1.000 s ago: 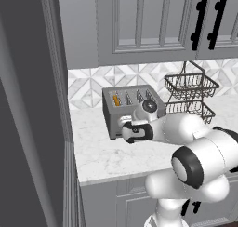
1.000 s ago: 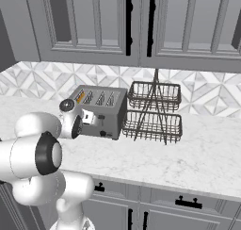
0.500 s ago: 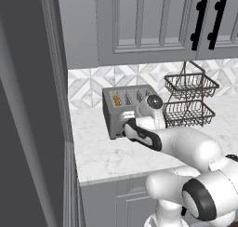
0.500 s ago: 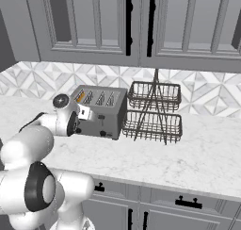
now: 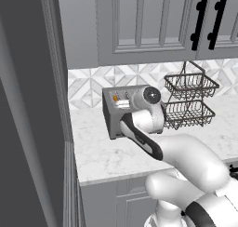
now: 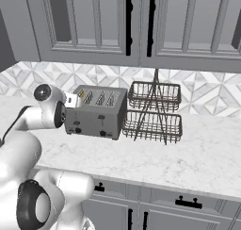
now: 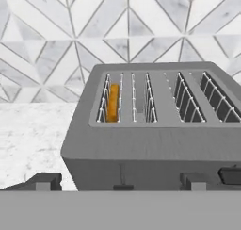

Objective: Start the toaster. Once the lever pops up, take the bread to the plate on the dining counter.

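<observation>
The grey four-slot toaster [image 7: 155,149] stands on the wall counter against the tiled backsplash, also seen in the base views [image 5: 111,114] [image 6: 96,113]. The bread [image 7: 112,103], an orange slice seen edge-on, sits down in the leftmost slot [image 5: 115,98]. My gripper [image 7: 118,183] hovers open just in front of the toaster's front face, near its top edge, fingertips [image 7: 44,182] wide apart with nothing between them. My wrist [image 6: 52,112] covers the toaster's front left corner. The plate and the dining counter are out of view.
A two-tier black wire basket rack [image 6: 153,112] [image 5: 188,100] stands right beside the toaster. Grey upper cabinets [image 6: 127,21] hang above. A tall dark panel [image 5: 28,110] closes the counter's left end. The marble counter's front edge [image 5: 121,172] runs below the arm.
The arm has swung up and in toward the toaster's front; the wrist rose from around mid-height to the toaster's top edge. The jaws stayed open.
</observation>
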